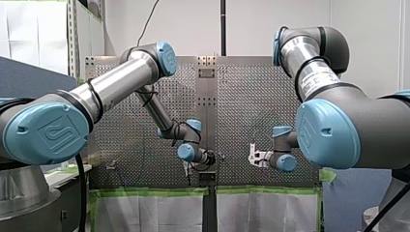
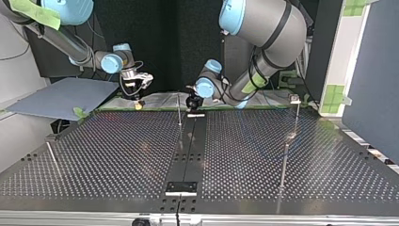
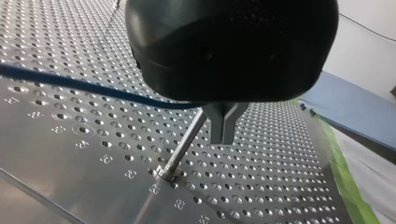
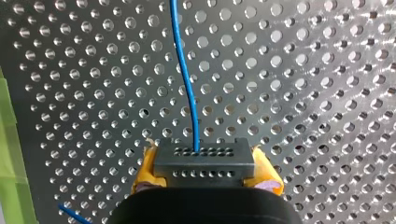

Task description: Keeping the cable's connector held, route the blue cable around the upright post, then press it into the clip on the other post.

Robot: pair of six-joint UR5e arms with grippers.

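Closest to the lens, the connector (image 4: 204,163) is clamped by my right gripper (image 4: 204,170), with yellow pads (image 4: 145,170) on both sides. The blue cable (image 4: 187,88) runs away over the perforated table (image 4: 303,93). My left gripper (image 3: 224,126) looks pinched shut on the cable, just beside the upright post (image 3: 183,145). Guessing we're mid-wrap. Next it needs to swing round without bumping that post, then head for the clip (image 2: 295,99), well apart.
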